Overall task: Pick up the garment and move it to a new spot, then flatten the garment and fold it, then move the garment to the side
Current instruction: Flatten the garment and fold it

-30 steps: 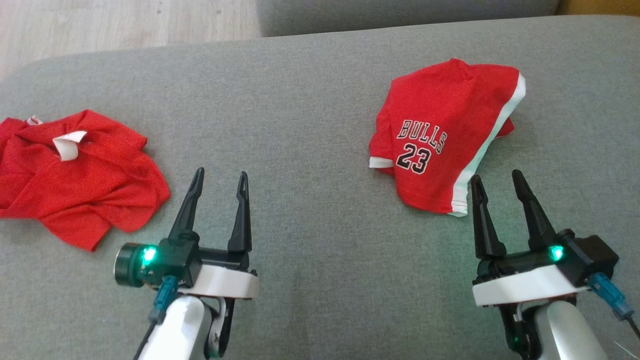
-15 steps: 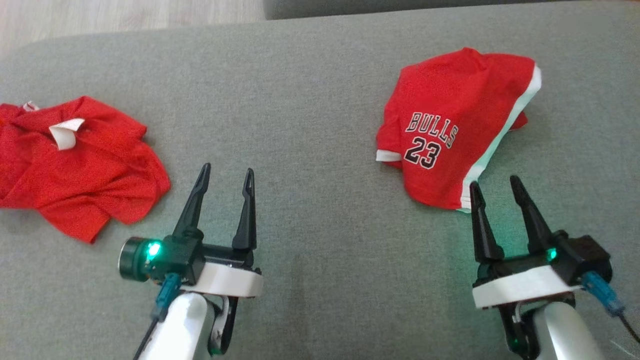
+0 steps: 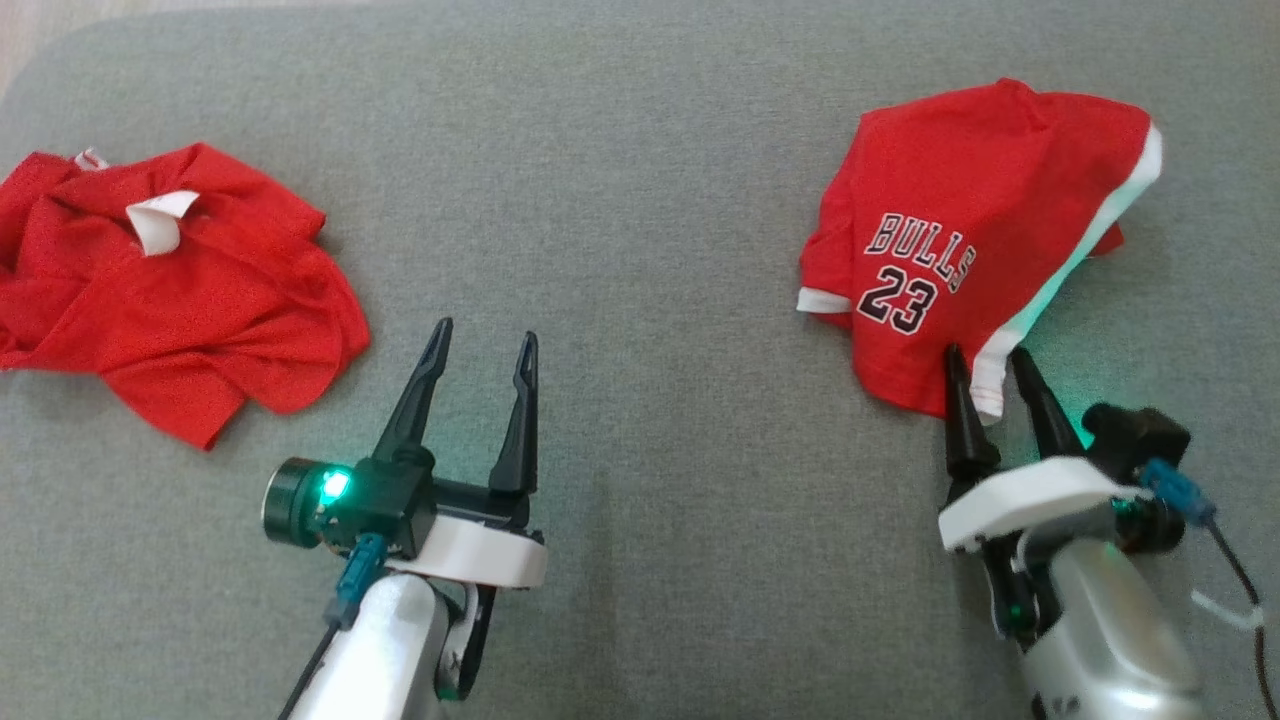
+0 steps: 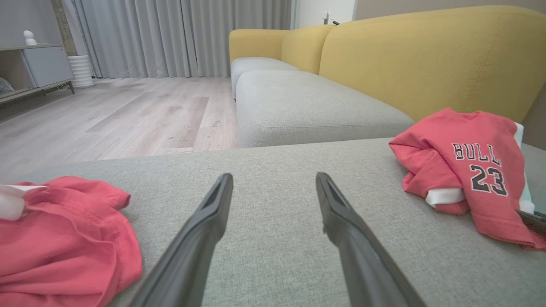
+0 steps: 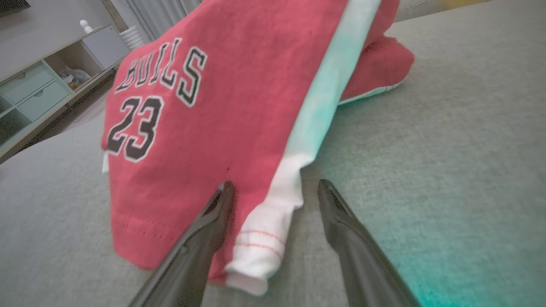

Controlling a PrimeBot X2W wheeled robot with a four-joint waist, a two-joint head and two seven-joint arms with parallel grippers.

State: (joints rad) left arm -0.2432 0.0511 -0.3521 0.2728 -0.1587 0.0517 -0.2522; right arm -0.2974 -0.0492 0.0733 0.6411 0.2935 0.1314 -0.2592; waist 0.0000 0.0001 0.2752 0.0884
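Grey sofa cushion (image 3: 640,200) under red jersey (image 3: 980,230), wood floor (image 4: 128,111) beyond

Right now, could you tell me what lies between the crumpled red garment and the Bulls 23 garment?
Bare grey sofa cushion, with the open left gripper over its near part, as the head view shows.

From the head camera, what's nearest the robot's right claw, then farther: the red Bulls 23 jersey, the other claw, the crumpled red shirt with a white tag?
1. Red Bulls 23 jersey: its white-striped hem sits between the right gripper's open fingers.
2. Left gripper: open, toward the left.
3. Crumpled red shirt: far left.
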